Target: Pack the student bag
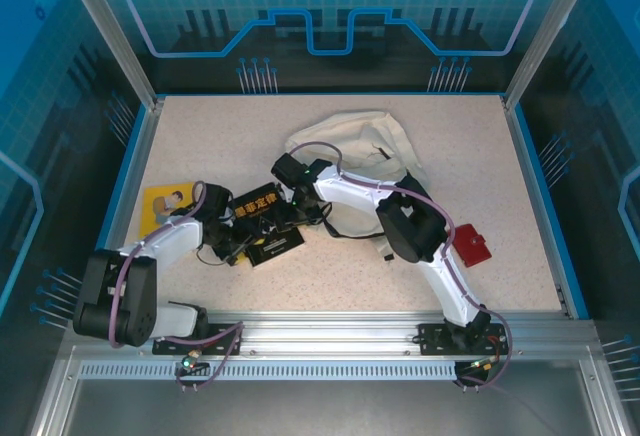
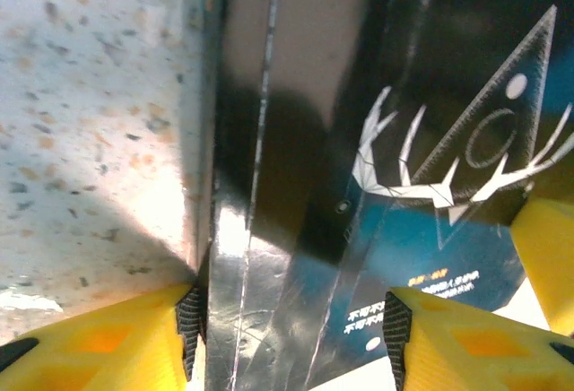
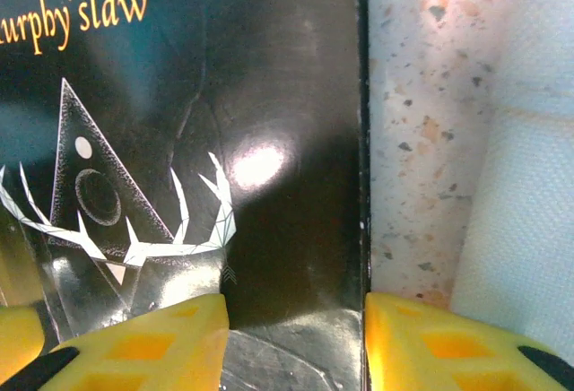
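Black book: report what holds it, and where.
Cannot be told: the left gripper and right gripper each straddle an edge of the black book; no clear pinch shows.

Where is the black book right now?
In the top view, the black book lies on the table, left of middle, between the yellow book and the white bag.

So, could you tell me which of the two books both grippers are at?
The black book with gold lettering, mid-table; the yellow book lies apart by the left edge.
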